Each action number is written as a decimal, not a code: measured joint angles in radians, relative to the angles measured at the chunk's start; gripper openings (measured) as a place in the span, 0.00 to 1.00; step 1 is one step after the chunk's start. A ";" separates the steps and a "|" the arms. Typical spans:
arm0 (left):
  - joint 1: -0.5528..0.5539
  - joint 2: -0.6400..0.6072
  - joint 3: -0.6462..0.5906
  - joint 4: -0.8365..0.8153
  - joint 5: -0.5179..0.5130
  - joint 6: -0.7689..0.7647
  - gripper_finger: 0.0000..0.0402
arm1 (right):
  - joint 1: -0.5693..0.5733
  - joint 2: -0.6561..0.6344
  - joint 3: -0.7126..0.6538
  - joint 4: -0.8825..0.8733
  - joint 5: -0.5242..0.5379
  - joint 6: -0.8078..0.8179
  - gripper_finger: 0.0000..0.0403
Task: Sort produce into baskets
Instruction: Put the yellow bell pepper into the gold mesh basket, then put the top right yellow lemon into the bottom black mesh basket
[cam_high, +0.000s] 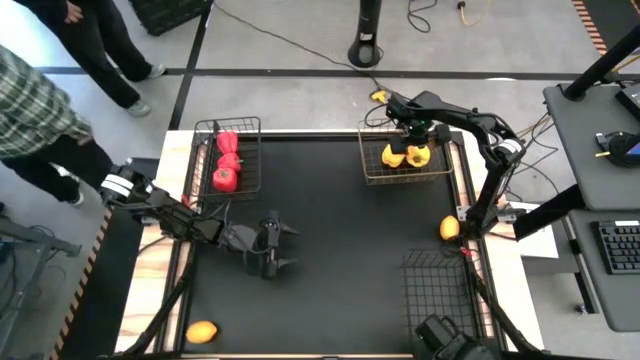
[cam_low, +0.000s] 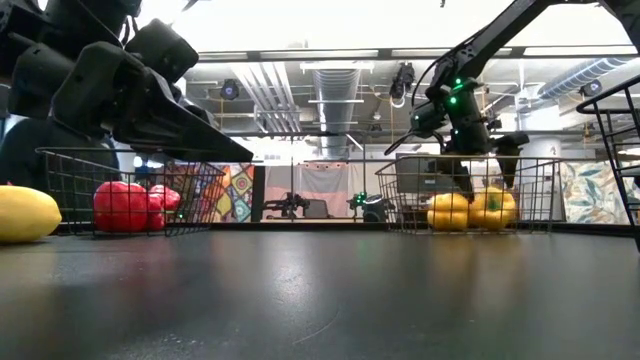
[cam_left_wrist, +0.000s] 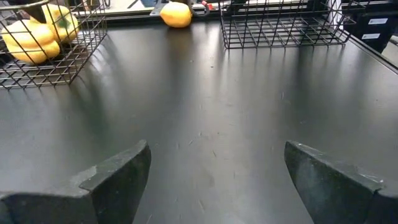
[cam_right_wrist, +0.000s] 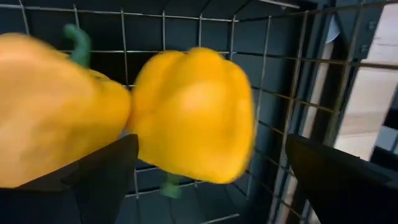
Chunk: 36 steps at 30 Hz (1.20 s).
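Observation:
Two yellow bell peppers (cam_high: 405, 156) lie in the tan-bronze wire basket (cam_high: 372, 170) at the far right. My right gripper (cam_high: 417, 134) hangs open just above them; its own view (cam_right_wrist: 211, 149) shows two peppers (cam_right_wrist: 193, 112) close before the spread fingers, and nothing is held. Red bell peppers (cam_high: 226, 160) lie in a black wire basket (cam_high: 250, 160) at the far left. One orange-yellow fruit (cam_high: 449, 228) rests on the table at the right edge and another (cam_high: 202, 332) at the near left. My left gripper (cam_high: 281, 248) is open and empty, low over the table's middle left.
A second black wire basket (cam_high: 435, 285) stands at the near right with nothing in it; it also shows in the left wrist view (cam_left_wrist: 280, 28). A person (cam_high: 40, 110) stands beyond the table's left edge. The table's middle (cam_high: 350, 230) is bare.

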 joint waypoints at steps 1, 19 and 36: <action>0.000 0.000 0.000 0.000 0.000 0.000 0.87 | 0.000 -0.001 0.005 -0.005 0.002 -0.007 0.99; 0.000 0.000 0.000 0.070 0.000 0.031 0.87 | 0.557 -0.352 0.127 -0.229 -0.165 0.359 0.98; 0.000 0.000 0.011 0.125 0.000 0.079 0.87 | 0.877 -0.312 -0.252 -0.328 -0.312 0.607 0.98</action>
